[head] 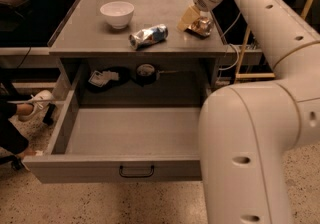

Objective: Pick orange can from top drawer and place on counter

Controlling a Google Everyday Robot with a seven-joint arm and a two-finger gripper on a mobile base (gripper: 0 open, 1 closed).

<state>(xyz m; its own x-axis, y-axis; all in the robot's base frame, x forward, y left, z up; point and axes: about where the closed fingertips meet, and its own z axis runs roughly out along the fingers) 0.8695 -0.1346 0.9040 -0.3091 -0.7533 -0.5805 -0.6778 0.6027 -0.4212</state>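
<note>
The orange can (204, 27), shiny and wrinkled, rests on the counter (150, 15) near its right edge. My gripper (195, 25) reaches down from the upper right and is open by the can, with one tan finger (188, 18) near the can's left side and the other hidden behind it. The top drawer (125, 138) is pulled wide open below the counter, and its inside holds a few dark items at the back. Its black handle (136, 171) is on the front panel.
A white bowl (117, 14) and a lying silver-and-blue can (148, 36) are on the counter left of the gripper. Dark items (125, 75) lie in the shaded back of the drawer. My arm's large white body (250, 143) fills the right side. A person's shoe (35, 105) is on the floor at the left.
</note>
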